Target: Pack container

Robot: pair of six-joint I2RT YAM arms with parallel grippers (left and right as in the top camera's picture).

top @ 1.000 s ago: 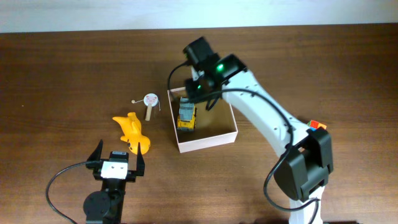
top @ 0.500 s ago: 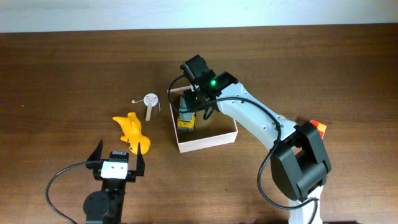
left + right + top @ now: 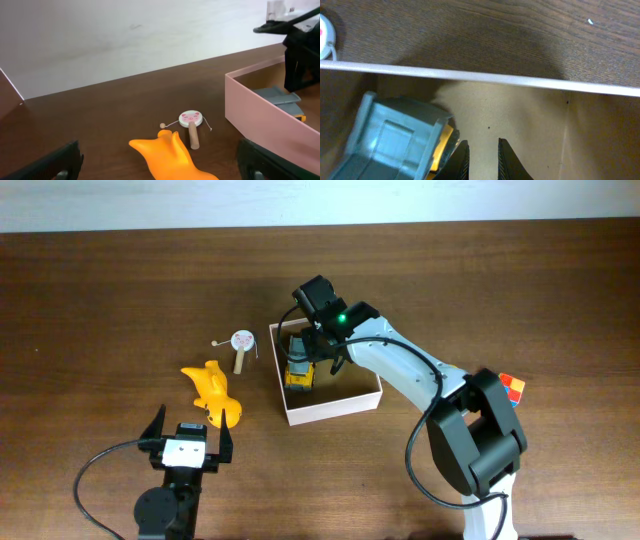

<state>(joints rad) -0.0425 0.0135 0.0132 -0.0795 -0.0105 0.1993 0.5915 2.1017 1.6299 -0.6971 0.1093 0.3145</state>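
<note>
The toy truck [image 3: 300,370] fills the container's [image 3: 335,408] left side; its right half lies open.

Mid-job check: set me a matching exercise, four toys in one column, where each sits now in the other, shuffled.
1 toy truck
2 yellow toy
3 pig-face rattle
4 colour cube

A far right, apart from the rest
B inside the container
C just outside the container's left wall
D just ahead of the left tool

Pairs: 1-B, 2-D, 3-C, 4-A
</note>
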